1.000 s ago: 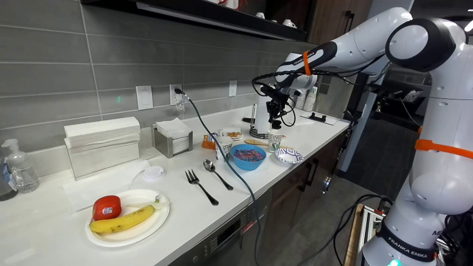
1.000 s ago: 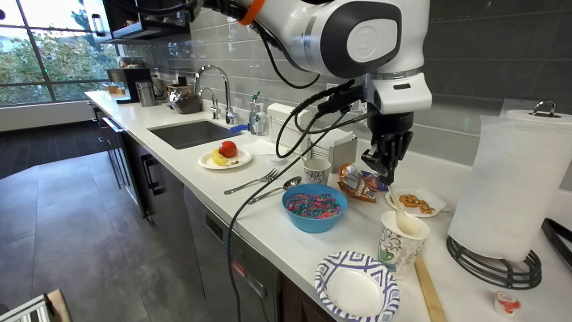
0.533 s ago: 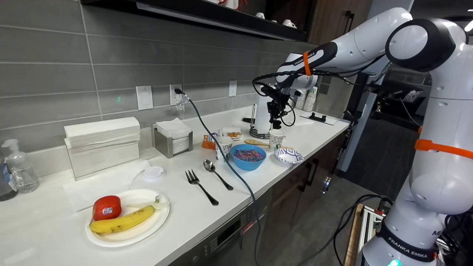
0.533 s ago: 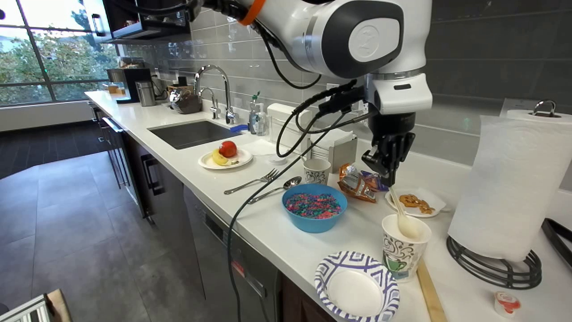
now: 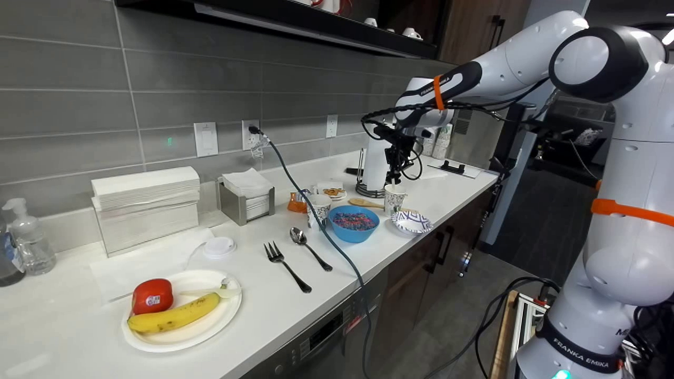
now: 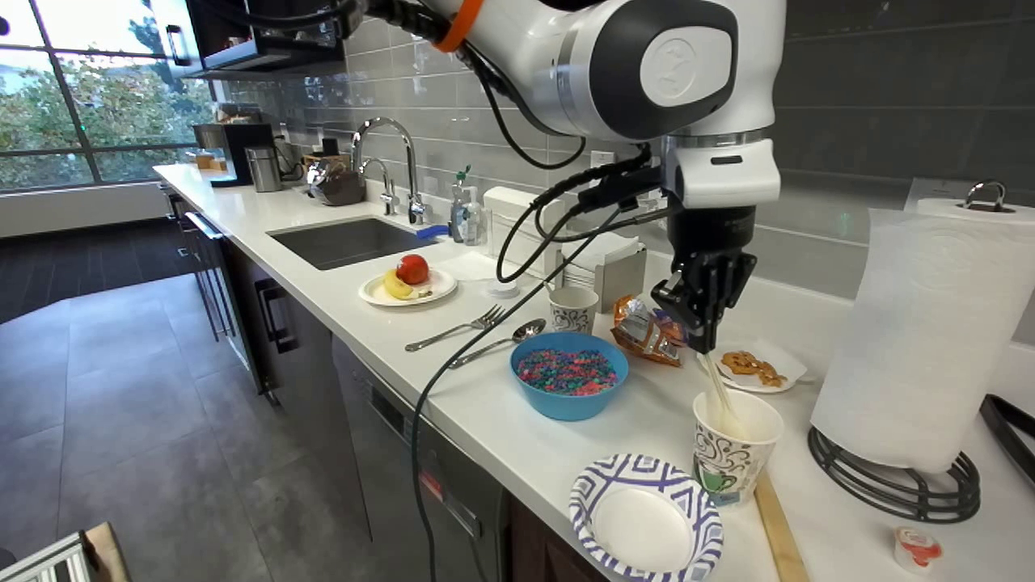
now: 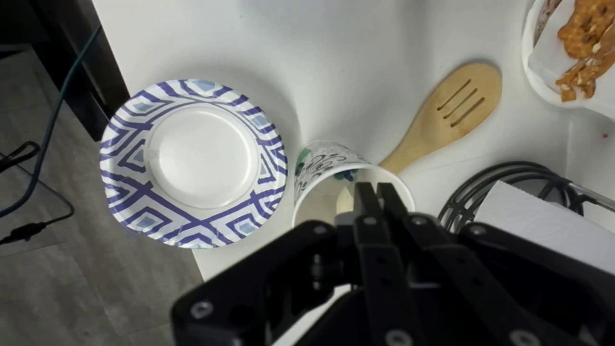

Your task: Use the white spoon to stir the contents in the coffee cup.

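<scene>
Inside swirl-printed cup (image 6: 730,459), slender spoon (image 6: 723,399)

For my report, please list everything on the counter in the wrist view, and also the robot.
Paper bowl: 1, white and purple, left
Coffee cup: 1, patterned white, centre
White spoon: 1, white, in coffee cup
Slotted wooden spoon: 1, tan, upper right
Plate: 1, white, top right corner
Napkin: 1, white, on plate
Snack pieces: several, brown, on napkin
Paper towel roll: 1, white, lower right
Wire stand: 1, black, under roll
Gripper: 1, black, bottom, holding white spoon
</scene>
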Controlling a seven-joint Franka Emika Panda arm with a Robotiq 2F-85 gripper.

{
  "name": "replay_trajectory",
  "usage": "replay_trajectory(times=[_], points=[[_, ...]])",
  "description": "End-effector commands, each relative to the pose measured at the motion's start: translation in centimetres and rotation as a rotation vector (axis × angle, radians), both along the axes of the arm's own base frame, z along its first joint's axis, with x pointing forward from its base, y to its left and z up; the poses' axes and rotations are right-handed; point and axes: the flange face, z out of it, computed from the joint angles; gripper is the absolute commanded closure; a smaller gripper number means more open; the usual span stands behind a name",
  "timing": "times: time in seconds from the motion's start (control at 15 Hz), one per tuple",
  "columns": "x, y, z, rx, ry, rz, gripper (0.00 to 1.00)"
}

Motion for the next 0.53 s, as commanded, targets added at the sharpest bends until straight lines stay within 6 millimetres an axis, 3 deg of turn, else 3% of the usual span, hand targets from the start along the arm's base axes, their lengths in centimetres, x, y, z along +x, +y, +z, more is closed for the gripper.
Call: replay_trajectory(times=[0.0, 0.27, 0.47], points=[[-0.1, -0.2, -0.1, 0.012, 0.039, -0.031, 0.64], [0.1, 1.2, 0.6, -0.033, -0.012, 0.054, 0.34], [-0.1, 3.1, 0.9, 0.007, 0.062, 0.029, 0.1]])
